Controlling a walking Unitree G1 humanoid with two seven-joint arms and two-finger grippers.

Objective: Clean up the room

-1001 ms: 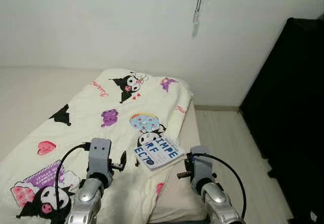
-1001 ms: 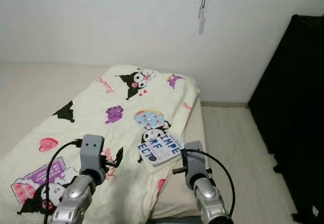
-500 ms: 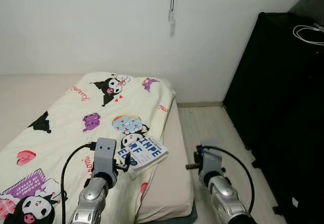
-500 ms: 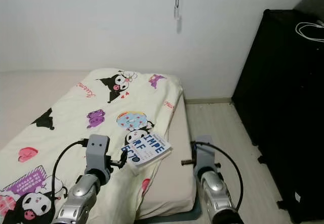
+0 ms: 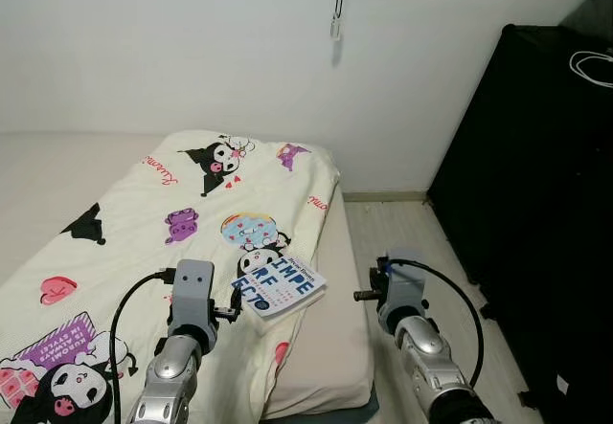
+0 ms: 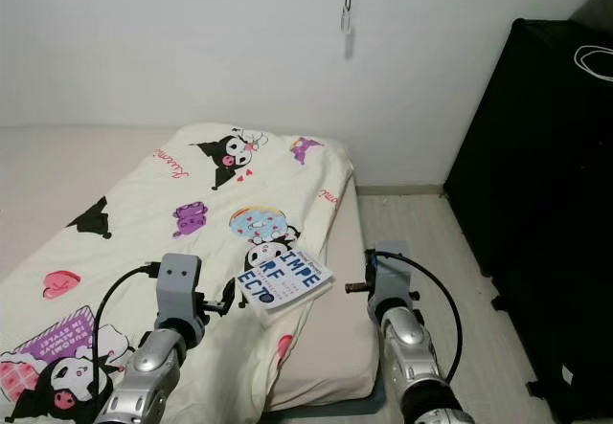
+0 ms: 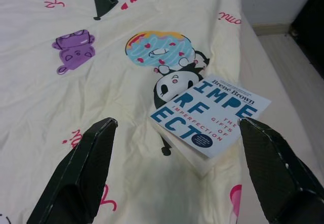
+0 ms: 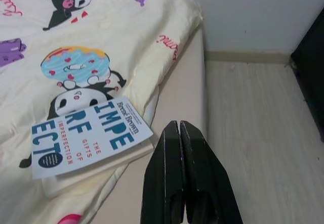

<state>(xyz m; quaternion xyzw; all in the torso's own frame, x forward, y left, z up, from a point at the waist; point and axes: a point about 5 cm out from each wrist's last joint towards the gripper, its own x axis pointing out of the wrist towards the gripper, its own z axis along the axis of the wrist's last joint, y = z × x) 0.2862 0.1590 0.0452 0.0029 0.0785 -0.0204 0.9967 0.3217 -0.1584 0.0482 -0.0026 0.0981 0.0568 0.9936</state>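
A white book with big blue letters [image 5: 279,287] lies on the cream cartoon-print blanket [image 5: 163,233] of a low bed, near the blanket's right edge. My left gripper [image 7: 177,178] hovers just short of the book [image 7: 210,115], its two black fingers [image 7: 81,168] spread wide, nothing between them. The right gripper [image 8: 179,133] is held over the bare mattress strip [image 8: 177,113] to the right of the book [image 8: 86,135], fingers pressed together and empty. Both silver arms rise from the bottom edge in the eye views, left [image 5: 182,338] and right [image 5: 412,333].
A tall black cabinet [image 5: 536,194] stands on the right, a white cable [image 5: 592,63] on its top. Pale wood floor [image 5: 407,233] runs between bed and cabinet. A white wall [image 5: 192,51] backs the bed, with a pull cord [image 5: 337,8] hanging down.
The head camera has swung right and then slightly back, bringing more of the black cabinet into view. The left gripper holds much the same pose near the book; the right has moved up and away from it.
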